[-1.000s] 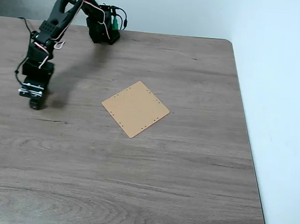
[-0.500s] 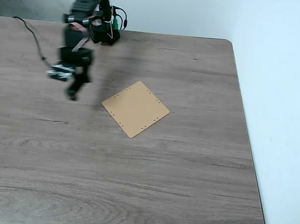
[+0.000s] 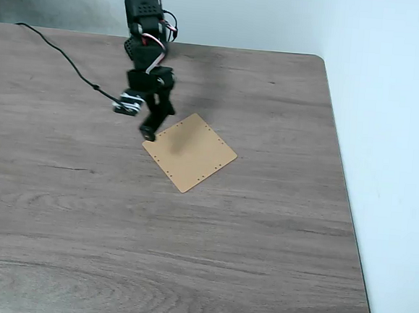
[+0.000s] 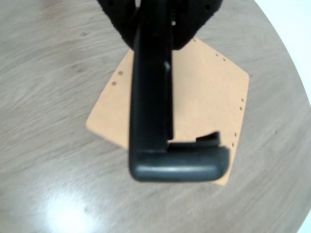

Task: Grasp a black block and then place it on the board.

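Note:
The tan-orange board [image 3: 193,154] lies flat near the table's middle, one corner pointing at the arm. My gripper [image 3: 148,130] hangs just above the board's left corner in the fixed view. In the wrist view my gripper [image 4: 151,143] is shut on the black block [image 4: 180,166], which sits crosswise at the fingertips and juts to the right. Under it in that view lies the board [image 4: 206,99]. In the fixed view the block cannot be told apart from the dark fingertips.
The grey-brown wooden table [image 3: 223,259] ends at a white wall on the right. The arm's base [image 3: 147,46] stands at the back edge, and a black cable [image 3: 65,54] trails left across the tabletop.
The arm has swung from the table's left side to the right, lifting off the surface and arriving over the board's left corner. The board has not moved.

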Controlling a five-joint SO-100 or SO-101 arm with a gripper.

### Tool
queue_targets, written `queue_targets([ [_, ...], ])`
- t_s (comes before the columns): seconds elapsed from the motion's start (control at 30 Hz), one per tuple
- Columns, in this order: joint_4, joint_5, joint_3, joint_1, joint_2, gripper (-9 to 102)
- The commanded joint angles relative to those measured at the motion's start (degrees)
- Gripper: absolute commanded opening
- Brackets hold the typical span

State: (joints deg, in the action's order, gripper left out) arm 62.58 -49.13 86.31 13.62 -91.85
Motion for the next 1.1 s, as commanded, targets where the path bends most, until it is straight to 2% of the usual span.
queue_targets([
  [0.0,-1.23,0.44,-3.78,2.29,0.00,0],
  [0.5,-5.01,3.52,-9.14,5.80,11.69,0],
  [1.07,-6.33,3.34,-7.91,9.84,15.21,1],
])
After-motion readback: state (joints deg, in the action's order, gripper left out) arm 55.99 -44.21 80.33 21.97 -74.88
